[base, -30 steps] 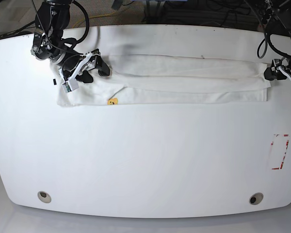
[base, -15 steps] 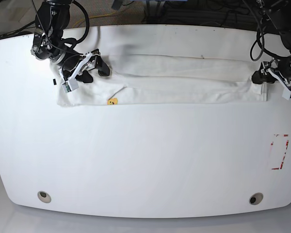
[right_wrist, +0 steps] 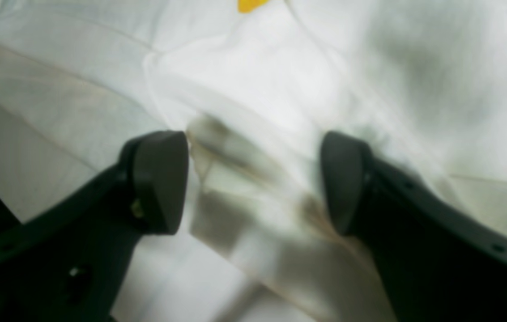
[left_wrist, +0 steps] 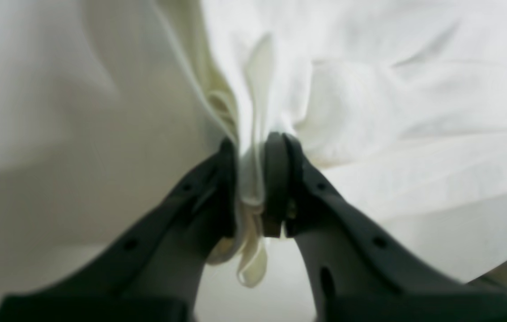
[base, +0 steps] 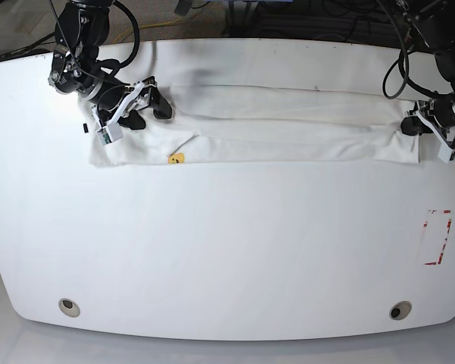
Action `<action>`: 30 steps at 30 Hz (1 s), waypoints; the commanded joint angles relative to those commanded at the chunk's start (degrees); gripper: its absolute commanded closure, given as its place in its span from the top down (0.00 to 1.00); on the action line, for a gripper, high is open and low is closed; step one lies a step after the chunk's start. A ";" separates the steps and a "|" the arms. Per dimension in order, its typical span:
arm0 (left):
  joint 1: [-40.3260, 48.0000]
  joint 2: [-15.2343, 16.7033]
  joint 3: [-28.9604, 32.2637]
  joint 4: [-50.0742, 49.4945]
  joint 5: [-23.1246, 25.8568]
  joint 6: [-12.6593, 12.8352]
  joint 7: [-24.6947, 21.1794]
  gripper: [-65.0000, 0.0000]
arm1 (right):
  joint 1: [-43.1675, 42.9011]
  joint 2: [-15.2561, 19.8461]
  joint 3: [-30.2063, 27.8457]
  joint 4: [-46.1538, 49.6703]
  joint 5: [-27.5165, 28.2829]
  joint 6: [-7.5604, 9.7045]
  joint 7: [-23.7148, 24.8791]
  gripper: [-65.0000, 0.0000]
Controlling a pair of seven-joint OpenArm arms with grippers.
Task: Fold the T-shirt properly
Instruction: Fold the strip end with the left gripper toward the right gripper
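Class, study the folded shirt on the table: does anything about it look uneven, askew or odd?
Yes. The T-shirt lies as a long band, but its end by the left gripper is bunched into a pinched ridge between the shut jaws. Near the open right gripper, a fold is turned back, exposing a yellow print patch.

T-shirt (base: 288, 125): white, small yellow print patch
Table (base: 227, 250): white
Tape mark (base: 437, 237): red and white
Gripper fingers (right_wrist: 159, 179): black
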State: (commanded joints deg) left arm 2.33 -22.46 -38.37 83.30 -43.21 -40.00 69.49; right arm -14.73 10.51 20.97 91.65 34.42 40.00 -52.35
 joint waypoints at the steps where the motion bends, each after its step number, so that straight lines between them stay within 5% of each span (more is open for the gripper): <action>1: 0.97 0.00 0.00 1.85 0.00 0.00 0.00 0.09 | 0.00 0.00 0.00 0.00 0.00 0.00 0.00 0.69; 8: 3.78 0.62 8.70 14.15 0.00 0.00 0.09 0.09 | 0.09 0.00 -0.09 0.00 0.00 0.00 0.00 0.69; 13: 4.31 6.15 15.47 21.10 0.00 0.00 0.09 0.09 | 0.18 0.00 -0.18 0.00 0.00 0.00 0.00 0.69; 24: 1.93 15.03 29.71 21.45 0.00 0.00 0.18 0.10 | 0.18 -0.09 -0.09 0.00 0.00 0.00 0.00 0.69; 30: -0.97 15.56 34.29 16.62 0.00 0.00 0.18 0.10 | 0.18 -0.09 -0.09 0.00 0.26 0.00 0.00 0.69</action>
State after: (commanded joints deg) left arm 1.36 -6.90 -4.09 99.91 -43.21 -40.00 69.67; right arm -14.55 10.42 20.88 91.65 34.68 40.00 -52.35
